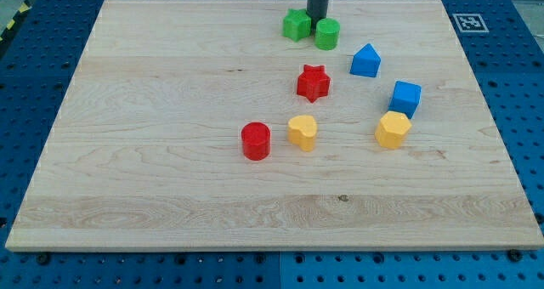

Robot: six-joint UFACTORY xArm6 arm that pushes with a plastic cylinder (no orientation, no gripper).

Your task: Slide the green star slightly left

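— Where is my tip seen, and is anything gripped by it?

— Nothing is gripped: only a straight dark rod is carried, with no jaws to be parted or closed. Its lower end is set down near the view's top edge of the board, in the gap between the green star and the green cylinder. It appears to be touching or just beside both, though actual contact cannot be told.

— How is the green star placed?

— It is found just to the view's left of the rod, close to the top edge of the wooden board. A lumpy, pointed outline is shown, in matte plastic.

— And what is laid further out?

— A red star is seen below the green pair, near the board's middle. To its upper right a blue block with a peaked, house-like top is placed, and lower right of that a blue cube, with a yellow faceted block just beneath it, nearly touching. Lower down, a red cylinder and a yellow rounded, heart-like block are set side by side, slightly apart.

— What of the surfaces?

— Pale planks with fine grain are shown in the board, which is rested on a blue perforated table. A black-and-white marker tag is fixed at the view's top right corner.
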